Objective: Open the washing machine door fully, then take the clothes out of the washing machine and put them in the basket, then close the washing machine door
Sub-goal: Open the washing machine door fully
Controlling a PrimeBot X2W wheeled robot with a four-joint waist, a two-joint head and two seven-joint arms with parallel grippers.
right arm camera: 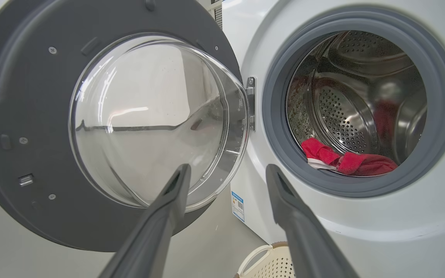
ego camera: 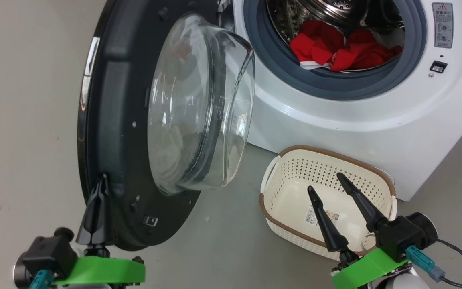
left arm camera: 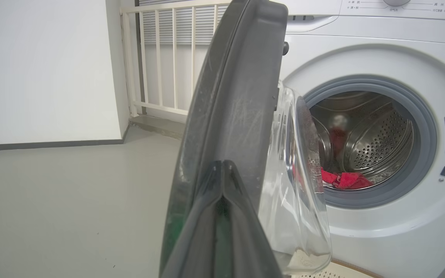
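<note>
The left claw [ego camera: 102, 180] is pinched tight, its tips up against the bottom edge of the big round door [ego camera: 114, 100], maybe touching it. The door stands wide open. Red clothes [ego camera: 335, 50] lie inside the washing machine [ego camera: 335, 116]. On the floor [ego camera: 223, 241] in front sits the basket [ego camera: 327, 155], with the right claw [ego camera: 325, 181] spread wide over it.
</note>
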